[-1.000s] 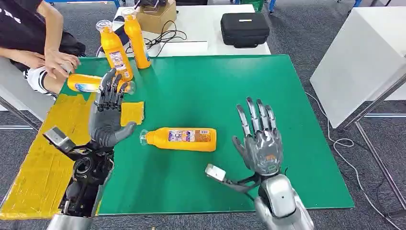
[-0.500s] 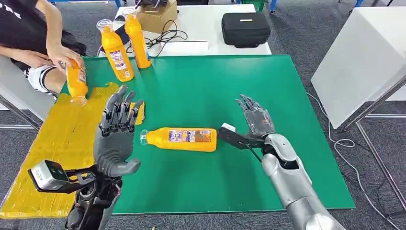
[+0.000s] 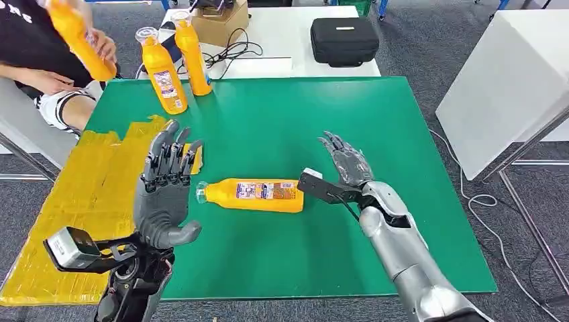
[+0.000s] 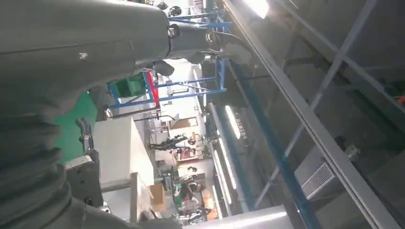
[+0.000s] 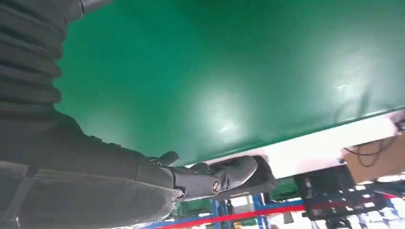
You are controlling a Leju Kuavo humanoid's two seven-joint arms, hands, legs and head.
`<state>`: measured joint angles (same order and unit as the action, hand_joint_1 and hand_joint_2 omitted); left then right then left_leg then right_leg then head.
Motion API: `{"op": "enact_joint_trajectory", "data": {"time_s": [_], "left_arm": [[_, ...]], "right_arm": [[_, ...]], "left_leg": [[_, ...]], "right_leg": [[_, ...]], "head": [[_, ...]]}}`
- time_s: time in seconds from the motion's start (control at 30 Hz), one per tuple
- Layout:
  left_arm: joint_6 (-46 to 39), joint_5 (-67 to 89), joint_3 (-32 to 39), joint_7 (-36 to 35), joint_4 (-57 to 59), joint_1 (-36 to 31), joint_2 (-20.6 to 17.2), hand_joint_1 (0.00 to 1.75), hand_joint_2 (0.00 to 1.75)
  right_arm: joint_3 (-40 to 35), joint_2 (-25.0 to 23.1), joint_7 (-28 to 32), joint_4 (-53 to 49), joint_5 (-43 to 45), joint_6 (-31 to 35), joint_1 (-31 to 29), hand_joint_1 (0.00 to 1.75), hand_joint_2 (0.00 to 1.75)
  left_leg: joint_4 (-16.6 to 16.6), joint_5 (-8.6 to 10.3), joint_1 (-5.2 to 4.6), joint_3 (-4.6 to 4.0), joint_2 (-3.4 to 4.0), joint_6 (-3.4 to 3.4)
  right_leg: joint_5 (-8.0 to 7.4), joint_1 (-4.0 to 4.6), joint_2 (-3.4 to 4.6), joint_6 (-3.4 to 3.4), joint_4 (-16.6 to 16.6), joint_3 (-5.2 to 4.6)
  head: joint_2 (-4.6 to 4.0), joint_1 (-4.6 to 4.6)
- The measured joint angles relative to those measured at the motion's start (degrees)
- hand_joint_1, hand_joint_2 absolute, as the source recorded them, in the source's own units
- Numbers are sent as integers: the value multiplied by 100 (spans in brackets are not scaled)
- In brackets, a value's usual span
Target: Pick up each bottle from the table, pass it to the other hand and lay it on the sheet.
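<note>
Sheet: my yellow sheet (image 3: 87,194) holds no bottle.
Left: lying orange bottle (image 3: 253,194), two upright bottles (image 3: 176,62).
Hands: my left hand (image 3: 164,191) and right hand (image 3: 349,163) spread, holding nothing.

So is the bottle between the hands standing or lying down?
Lying down: the orange bottle rests on its side on the green table, neck toward the yellow sheet.

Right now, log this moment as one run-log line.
left hand: open, raised over yellow sheet edge | right hand: open, beside lying bottle | person's hand: holds one bottle | standing bottles: two
</note>
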<state>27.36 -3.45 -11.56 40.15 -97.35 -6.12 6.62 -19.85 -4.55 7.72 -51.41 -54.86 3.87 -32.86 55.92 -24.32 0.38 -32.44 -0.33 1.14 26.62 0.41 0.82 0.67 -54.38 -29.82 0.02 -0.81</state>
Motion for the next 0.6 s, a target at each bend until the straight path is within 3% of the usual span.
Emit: {"op": "enact_joint_trajectory", "data": {"time_s": [0.23, 0.6], "left_arm": [[0, -7, 0, 0, 7, 21, 0, 0, 175], [151, -11, -4, 0, 31, 103, 46, 0, 175]], "right_arm": [[-138, -116, 99, -90, 0, -11, -12, 0, 175], [-958, -453, 11, -721, 485, -525, 151, 0, 175]], "left_leg": [[0, 0, -1, -1, 0, 0], [-1, 0, 3, -2, 0, 0]], "right_leg": [[0, -1, 0, 0, 0, 0], [2, 4, 2, -2, -1, -5]], "head": [[0, 2], [0, 4]]}}
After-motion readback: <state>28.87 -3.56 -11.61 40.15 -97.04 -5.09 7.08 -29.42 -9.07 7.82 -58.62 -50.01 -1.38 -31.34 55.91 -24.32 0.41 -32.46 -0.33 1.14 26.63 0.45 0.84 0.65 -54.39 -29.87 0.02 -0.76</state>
